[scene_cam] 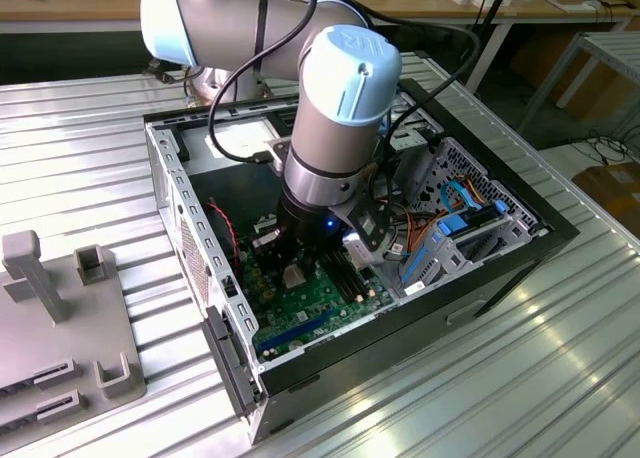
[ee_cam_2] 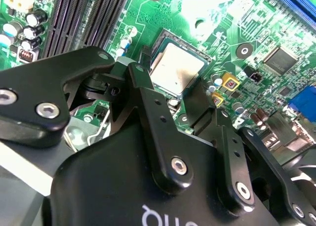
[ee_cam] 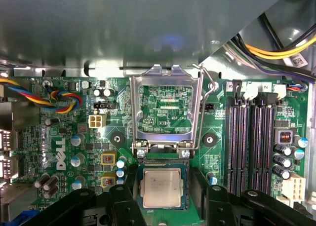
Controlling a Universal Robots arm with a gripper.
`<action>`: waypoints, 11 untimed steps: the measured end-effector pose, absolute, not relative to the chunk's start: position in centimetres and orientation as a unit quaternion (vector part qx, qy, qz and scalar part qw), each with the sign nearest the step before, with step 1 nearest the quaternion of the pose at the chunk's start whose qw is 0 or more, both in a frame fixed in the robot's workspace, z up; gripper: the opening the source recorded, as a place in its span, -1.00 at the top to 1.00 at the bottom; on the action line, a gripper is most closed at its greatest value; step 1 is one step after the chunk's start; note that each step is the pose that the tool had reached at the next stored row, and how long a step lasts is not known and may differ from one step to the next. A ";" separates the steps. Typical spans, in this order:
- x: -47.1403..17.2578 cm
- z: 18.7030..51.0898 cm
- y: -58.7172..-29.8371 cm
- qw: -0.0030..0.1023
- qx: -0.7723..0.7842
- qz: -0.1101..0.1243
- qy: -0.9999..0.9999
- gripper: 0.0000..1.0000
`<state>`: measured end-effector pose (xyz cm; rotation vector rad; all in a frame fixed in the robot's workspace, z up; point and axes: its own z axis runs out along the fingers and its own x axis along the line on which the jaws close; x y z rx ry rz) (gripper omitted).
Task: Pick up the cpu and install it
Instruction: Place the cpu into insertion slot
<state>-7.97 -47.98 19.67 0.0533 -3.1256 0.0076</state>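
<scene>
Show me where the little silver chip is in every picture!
Exterior view: the chip lies on the green board, right under the arm.
Second wrist view: the chip lies just past the black fingers.
First wrist view: the chip lies beside the open metal frame.
Shared landmark: the green board around it.

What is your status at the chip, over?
Gripper open, straddling chip. Chip sitting in socket. Socket frame raised, off the chip.

A ribbed metal table (scene_cam: 500,378) carries an open computer case (scene_cam: 185,218) and a grey fixture (scene_cam: 60,338).
</scene>
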 end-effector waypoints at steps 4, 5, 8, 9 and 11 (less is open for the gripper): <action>-8.0 19.7 -47.8 0.008 0.017 0.002 -1.000 -0.07; -8.0 19.7 -47.8 0.008 0.017 0.002 -1.000 -0.07; -7.8 19.7 -47.8 0.008 0.015 0.003 -1.000 -0.07; -7.7 19.7 -47.8 0.008 0.015 0.002 -1.000 -0.07; -7.7 19.7 -47.8 0.008 0.015 0.002 -1.000 -0.07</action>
